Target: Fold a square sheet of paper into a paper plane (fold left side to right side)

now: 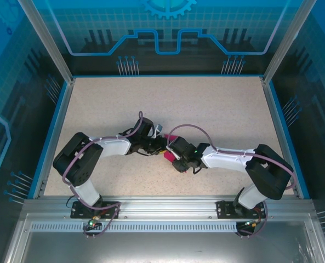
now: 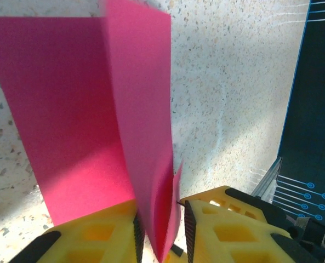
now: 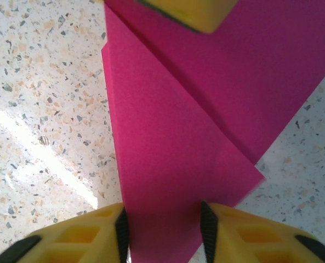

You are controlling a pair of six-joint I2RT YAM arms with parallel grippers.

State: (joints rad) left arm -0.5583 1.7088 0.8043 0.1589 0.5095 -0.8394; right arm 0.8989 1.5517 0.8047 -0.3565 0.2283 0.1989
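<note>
The paper [image 3: 167, 137] sits at the middle of the desk [image 1: 217, 109], between both arms' tips. The left end effector [image 2: 162, 224] is opening around a raised flap of the paper, whose long axis runs straight away from its fingers. At the paper's pointed corner, the right end effector [image 3: 162, 224] straddles it with jaws partly apart; I can't tell whether it pinches. Both are on the paper, so neither is nearer. The paper is thin, matte magenta, with one crisp diagonal crease.

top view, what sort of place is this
Probably a robot lab work cell: a speckled beige tabletop, blue printed panel walls around it, and a grooved aluminium rail at the near edge.
</note>
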